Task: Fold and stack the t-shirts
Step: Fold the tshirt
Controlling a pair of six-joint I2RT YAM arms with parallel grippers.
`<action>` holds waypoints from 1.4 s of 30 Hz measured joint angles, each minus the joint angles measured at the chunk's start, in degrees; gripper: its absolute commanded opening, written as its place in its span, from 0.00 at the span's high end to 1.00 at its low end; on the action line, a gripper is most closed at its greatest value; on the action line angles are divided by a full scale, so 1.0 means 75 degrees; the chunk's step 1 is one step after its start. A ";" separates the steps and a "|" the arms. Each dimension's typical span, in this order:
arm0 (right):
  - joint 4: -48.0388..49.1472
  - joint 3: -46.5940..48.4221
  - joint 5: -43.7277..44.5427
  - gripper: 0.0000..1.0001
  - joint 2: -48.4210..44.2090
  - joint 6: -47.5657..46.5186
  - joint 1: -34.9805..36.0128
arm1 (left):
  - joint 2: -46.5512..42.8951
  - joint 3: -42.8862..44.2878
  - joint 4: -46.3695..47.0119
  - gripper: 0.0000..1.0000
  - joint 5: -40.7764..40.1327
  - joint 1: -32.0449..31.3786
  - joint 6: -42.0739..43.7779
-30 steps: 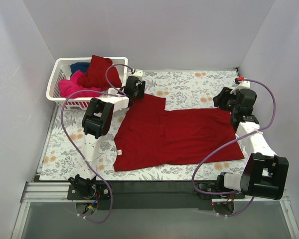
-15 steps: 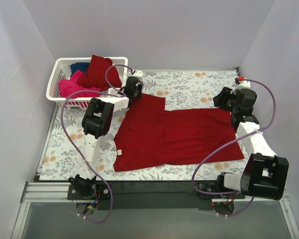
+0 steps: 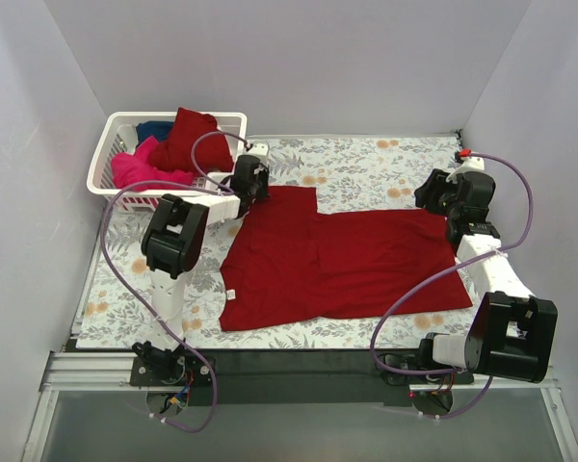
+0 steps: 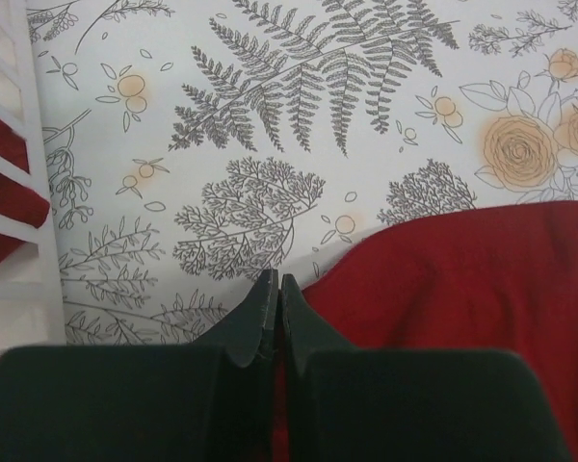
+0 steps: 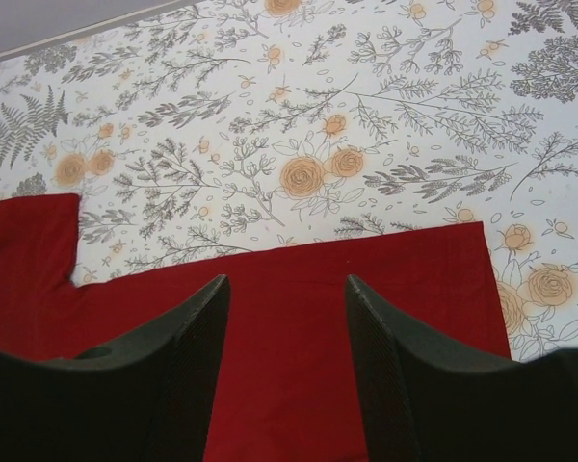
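Note:
A dark red t-shirt (image 3: 337,260) lies spread flat on the floral table cover. My left gripper (image 3: 257,190) is shut at the shirt's upper left sleeve edge. In the left wrist view its closed tips (image 4: 274,279) sit on that edge (image 4: 462,289), and red cloth shows in the slit between them. My right gripper (image 3: 441,204) hovers open over the shirt's far right edge, and its fingers (image 5: 284,279) straddle bare red cloth (image 5: 289,366). A second dark red shirt (image 3: 188,135), a hot pink one (image 3: 140,166) and a dark blue one (image 3: 154,128) lie bunched in the basket.
The white lattice basket (image 3: 111,159) stands at the far left corner, close beside my left gripper; its wall shows in the left wrist view (image 4: 39,192). Grey walls enclose the table on three sides. Purple cables loop from both arms.
My left arm has swung a little to the left, and its gripper has moved towards the basket at the shirt's sleeve edge. The right arm has barely moved.

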 measured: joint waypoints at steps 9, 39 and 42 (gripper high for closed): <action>0.0003 0.0003 0.0391 0.52 0.0105 -0.0140 -0.0111 | -0.0883 -0.0772 0.0583 1.00 0.0189 0.0003 -0.0201; -0.0699 0.2465 0.1827 0.55 0.4462 -0.0475 -0.0548 | -0.1938 -0.1967 0.1338 1.00 0.0647 0.0003 -0.0431; -0.0804 0.2556 0.1888 0.55 0.4599 -0.0460 -0.0571 | -0.1944 -0.1973 0.1338 1.00 0.0650 0.0003 -0.0431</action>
